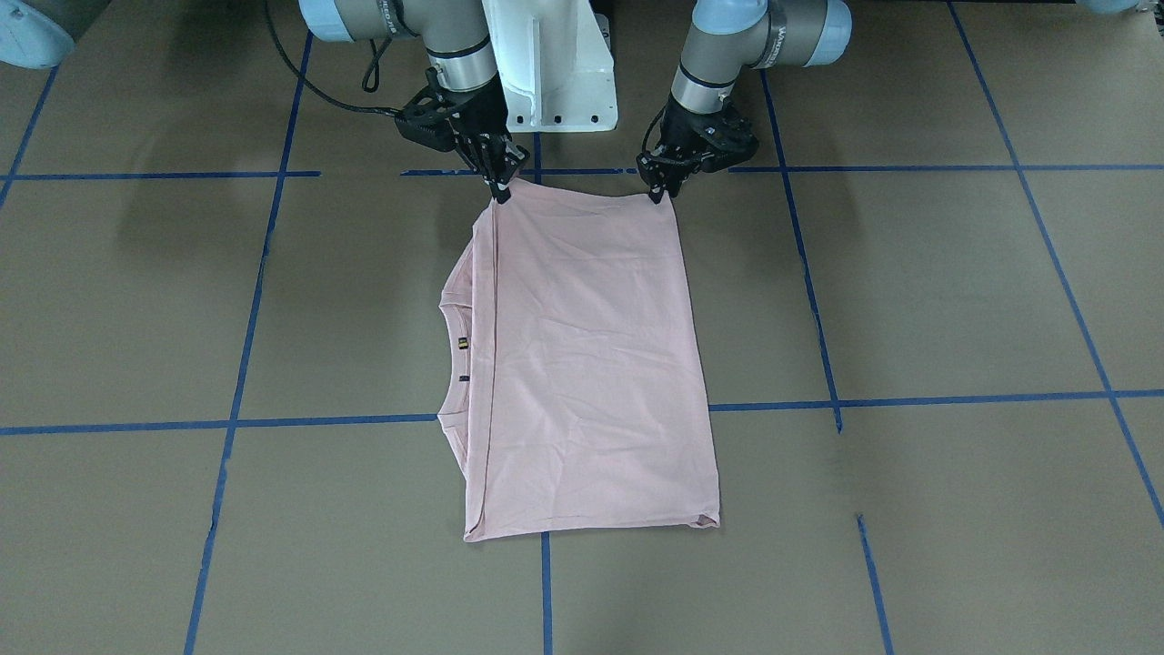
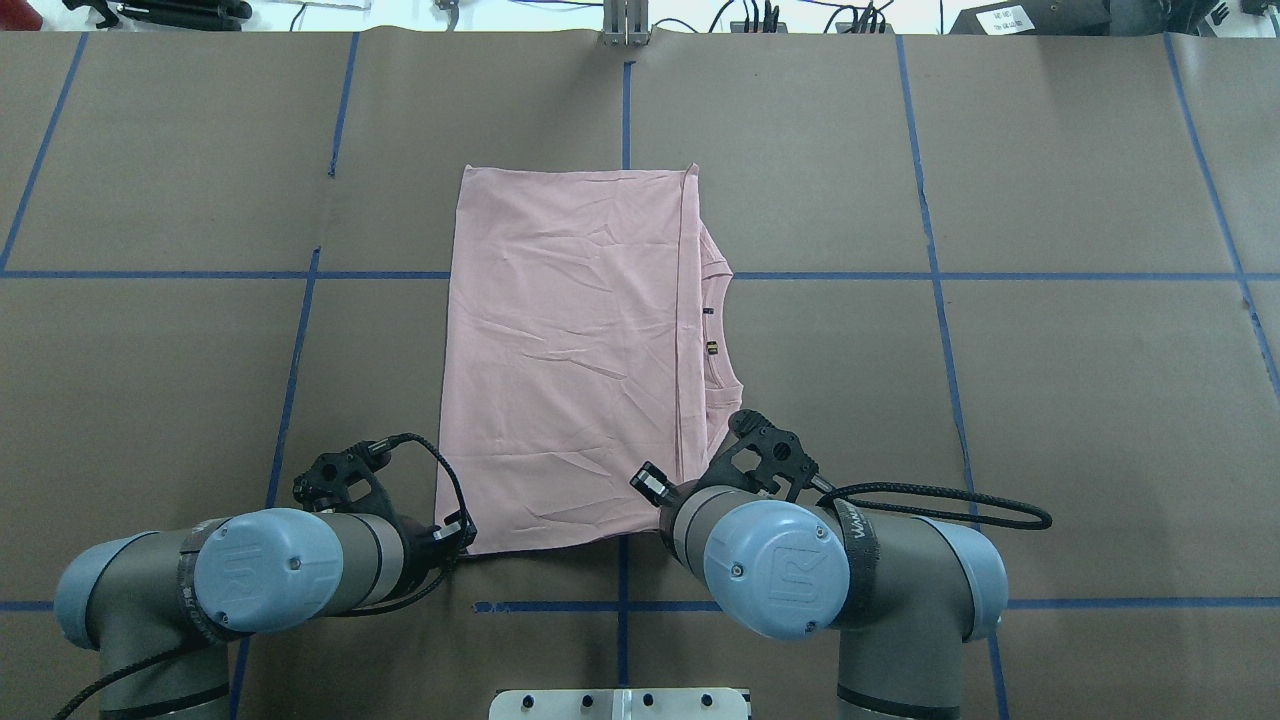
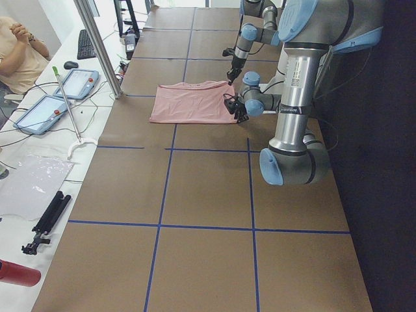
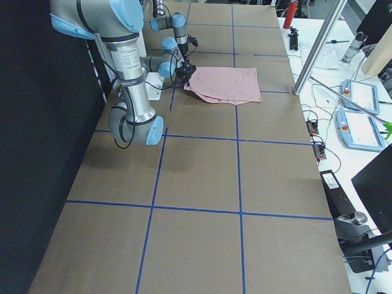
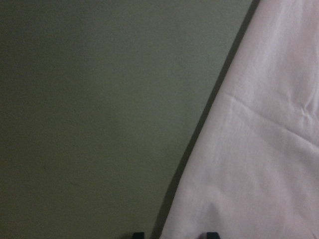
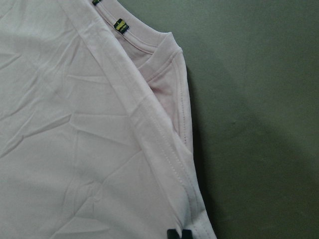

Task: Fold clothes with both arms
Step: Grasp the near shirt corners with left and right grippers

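Observation:
The pale pink T-shirt lies folded into a long rectangle on the brown table, back side up, with the collar and a small dark and yellow neck label showing at one long edge. The dog print is hidden. My right gripper is shut on the near corner by the collar side; its wrist view shows the fingertips pinched on the hem. My left gripper is at the other near corner. Its wrist view shows the fingertips apart, with the shirt edge between them.
The white pedestal base stands just behind both grippers. Blue tape lines cross the brown table cover. Beyond the far table edge are a metal post, cables and tablets. A seated person is off the table.

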